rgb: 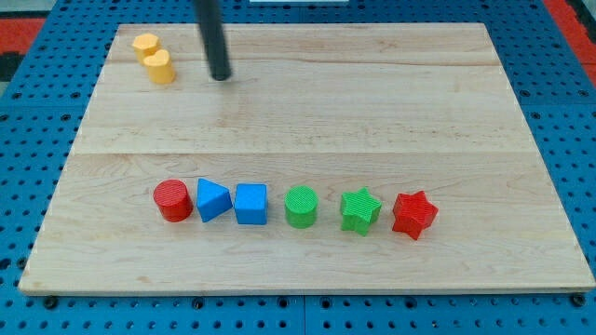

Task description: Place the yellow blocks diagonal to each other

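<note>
Two yellow blocks sit near the board's top left corner. One yellow block (pixel 145 45), a flat many-sided shape, lies up and to the left. The other, a yellow heart (pixel 160 67), touches it down and to the right. My tip (pixel 221 77) is on the board just right of the yellow heart, a short gap away, touching neither block. The dark rod rises from it out of the view's top.
A row of blocks runs across the lower board: red cylinder (pixel 172 200), blue triangle (pixel 212 199), blue cube (pixel 250 204), green cylinder (pixel 301 206), green star (pixel 358 209), red star (pixel 413 215). The wooden board (pixel 372 102) lies on a blue pegboard.
</note>
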### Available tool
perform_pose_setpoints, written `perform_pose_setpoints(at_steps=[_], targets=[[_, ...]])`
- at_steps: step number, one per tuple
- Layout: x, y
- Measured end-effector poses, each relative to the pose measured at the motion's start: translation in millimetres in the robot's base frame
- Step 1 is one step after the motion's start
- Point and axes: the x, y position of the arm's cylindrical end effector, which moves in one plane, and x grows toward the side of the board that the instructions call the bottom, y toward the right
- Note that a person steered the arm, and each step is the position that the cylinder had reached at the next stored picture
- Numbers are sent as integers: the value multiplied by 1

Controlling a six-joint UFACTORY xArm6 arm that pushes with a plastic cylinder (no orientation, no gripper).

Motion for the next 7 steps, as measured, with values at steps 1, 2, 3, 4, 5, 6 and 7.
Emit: perform_pose_setpoints(at_steps=[1,2,3,4,5,6,7], targets=[[10,110],[23,176],[28,223],[29,203],[29,145],[29,63],[29,-23]])
